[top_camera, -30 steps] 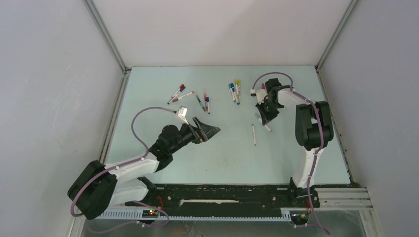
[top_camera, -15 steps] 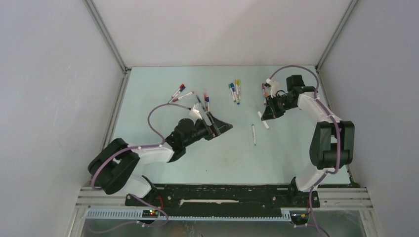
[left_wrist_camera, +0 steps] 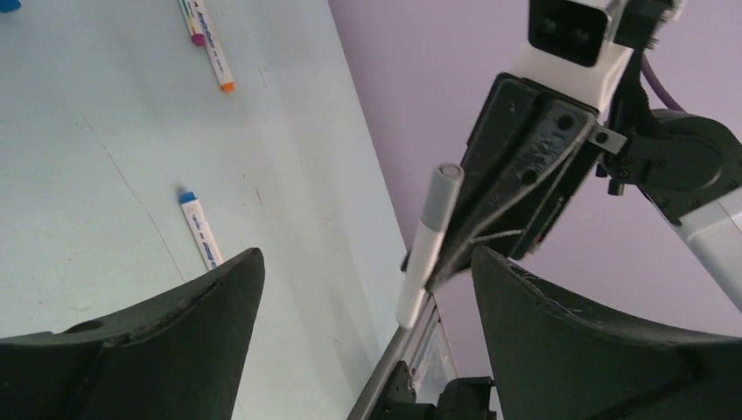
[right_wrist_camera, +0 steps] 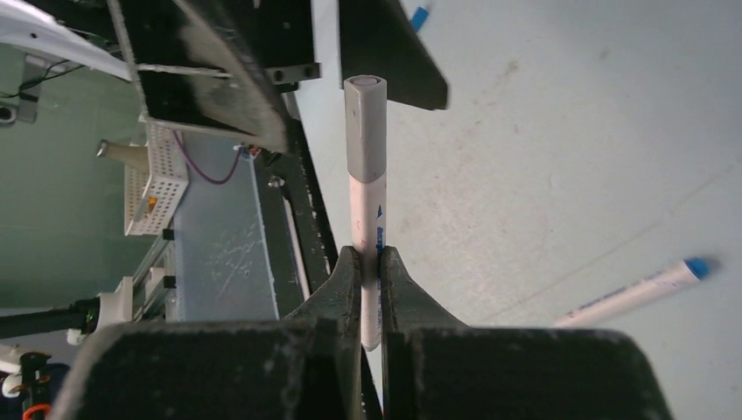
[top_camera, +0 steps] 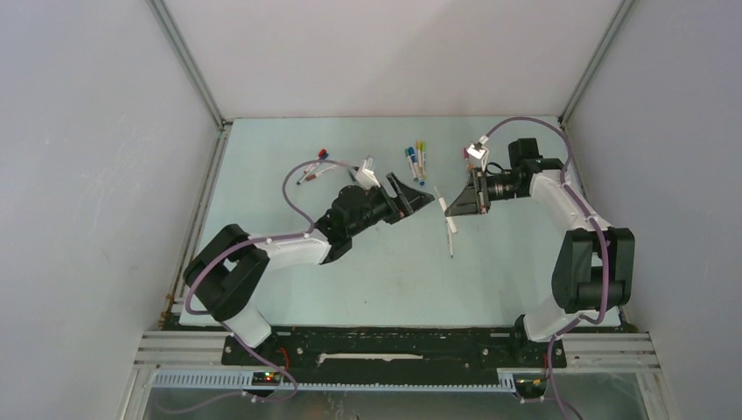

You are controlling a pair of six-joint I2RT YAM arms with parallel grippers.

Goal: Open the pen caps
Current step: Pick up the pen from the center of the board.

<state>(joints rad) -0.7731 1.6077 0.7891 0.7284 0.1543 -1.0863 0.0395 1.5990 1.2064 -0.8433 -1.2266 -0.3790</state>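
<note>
Grey cap (right_wrist_camera: 365, 122) up: we should close our wide-open left hand (left_wrist_camera: 367, 289) squarely around it while our right hand (right_wrist_camera: 371, 267) clamps the pen (right_wrist_camera: 371, 254).

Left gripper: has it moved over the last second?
Yes. The left gripper swung up and right, from beside the blue-capped pen toward the right gripper.

I see even, soft light across the pale worktop (top_camera: 394, 280), shadows faint. My overhead view is sharp; both wrist views blur close up, especially the dark jaws.
</note>
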